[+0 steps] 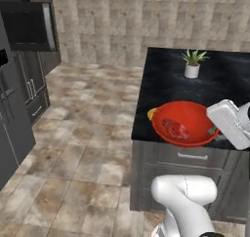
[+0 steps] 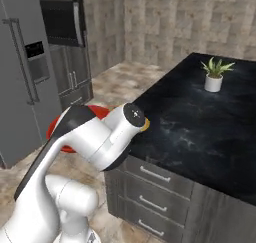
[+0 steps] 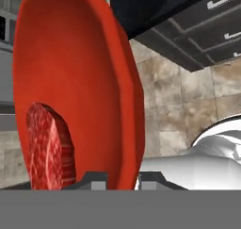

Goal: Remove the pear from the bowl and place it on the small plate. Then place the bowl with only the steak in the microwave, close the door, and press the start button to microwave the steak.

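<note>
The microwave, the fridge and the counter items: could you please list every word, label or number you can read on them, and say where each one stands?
No text can be read anywhere.
The fridge has a dark dispenser panel, too blurred to show any characters.
The microwave shows no legible label.
The bowl, steak and potted plant carry no writing.

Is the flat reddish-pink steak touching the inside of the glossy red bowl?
Touching. In the hand view the flat reddish-pink steak lies flush against the inner wall of the glossy red bowl; the left base view also shows it resting inside.
</note>
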